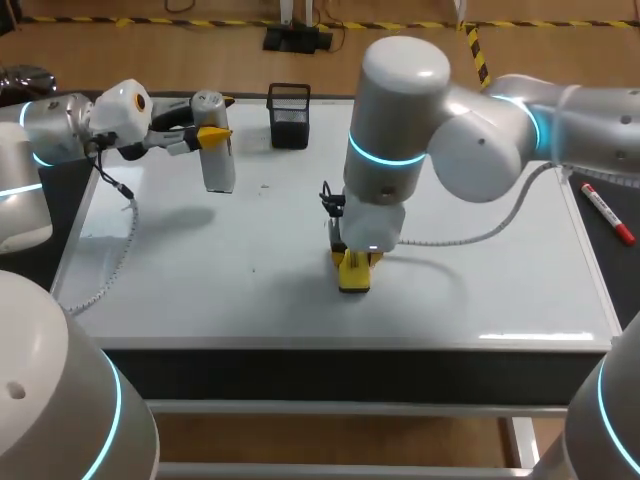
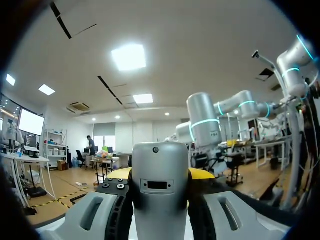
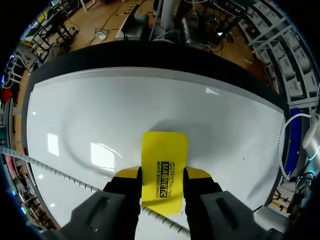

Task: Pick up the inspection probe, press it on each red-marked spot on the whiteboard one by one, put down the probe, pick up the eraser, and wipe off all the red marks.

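The left fingers (image 1: 213,133) hang over the far-left part of the whiteboard (image 1: 450,290), turned sideways and clenched around the inspection probe (image 1: 216,160). The probe is a grey cylinder standing upright, and the yellow tips grip its upper half from both sides. Its lower end points down towards the board, but hangs well clear of it. In the left wrist view the probe (image 2: 160,185) fills the gap between the left fingers (image 2: 227,215), its flat grey face towards the camera and a finger against each side. Just right of the probe, at the far edge of the board, stands a black mesh holder (image 1: 289,116), apart from the fingers. Near the middle of the board the right arm comes in from the right and points straight down. Its right fingers (image 1: 350,258) grasp the yellow eraser (image 1: 355,280), which rests low on the whiteboard. In the right wrist view the eraser (image 3: 164,165) sits squarely between the right fingers (image 3: 196,174), one yellow tip on each long edge and its far end jutting ahead of them over the whiteboard (image 3: 90,115). Furthest right, off the board, a red marker (image 1: 607,214) lies on the dark surface (image 1: 625,270).
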Available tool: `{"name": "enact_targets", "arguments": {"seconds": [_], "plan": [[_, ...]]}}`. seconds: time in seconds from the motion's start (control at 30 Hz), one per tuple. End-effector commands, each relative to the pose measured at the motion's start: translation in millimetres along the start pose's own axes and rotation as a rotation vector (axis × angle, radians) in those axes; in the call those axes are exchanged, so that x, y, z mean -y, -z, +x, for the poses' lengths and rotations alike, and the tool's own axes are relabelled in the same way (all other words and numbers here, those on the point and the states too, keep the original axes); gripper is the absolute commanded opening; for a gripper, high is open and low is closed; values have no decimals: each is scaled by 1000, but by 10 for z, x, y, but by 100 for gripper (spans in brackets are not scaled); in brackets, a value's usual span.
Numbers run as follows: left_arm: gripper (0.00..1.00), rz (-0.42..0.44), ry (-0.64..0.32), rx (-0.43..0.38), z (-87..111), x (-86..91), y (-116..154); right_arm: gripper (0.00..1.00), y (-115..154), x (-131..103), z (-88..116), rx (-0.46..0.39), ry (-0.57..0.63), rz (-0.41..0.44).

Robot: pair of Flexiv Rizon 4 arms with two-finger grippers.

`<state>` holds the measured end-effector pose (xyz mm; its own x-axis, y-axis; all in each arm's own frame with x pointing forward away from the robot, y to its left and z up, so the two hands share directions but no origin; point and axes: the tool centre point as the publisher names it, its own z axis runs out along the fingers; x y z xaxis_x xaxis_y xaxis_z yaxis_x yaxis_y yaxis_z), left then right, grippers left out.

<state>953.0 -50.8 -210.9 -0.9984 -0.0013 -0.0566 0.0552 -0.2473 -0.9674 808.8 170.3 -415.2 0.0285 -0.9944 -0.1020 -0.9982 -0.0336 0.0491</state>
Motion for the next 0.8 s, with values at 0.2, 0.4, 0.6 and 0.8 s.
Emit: {"name": "enact_targets", "arguments": {"seconds": [0.2,0.4,0.6,0.8], "plan": [[0,0,0,-1,-3,9,0,0,-48,56,64,-13,3,-23],[0,0,0,-1,-3,9,0,0,-34,70,171,-23,-14,-23],[0,0,0,-1,-3,9,0,0,-44,59,307,-34,-41,-27],[0,0,0,-1,-3,9,0,0,-46,34,484,-49,-70,-29]]}}
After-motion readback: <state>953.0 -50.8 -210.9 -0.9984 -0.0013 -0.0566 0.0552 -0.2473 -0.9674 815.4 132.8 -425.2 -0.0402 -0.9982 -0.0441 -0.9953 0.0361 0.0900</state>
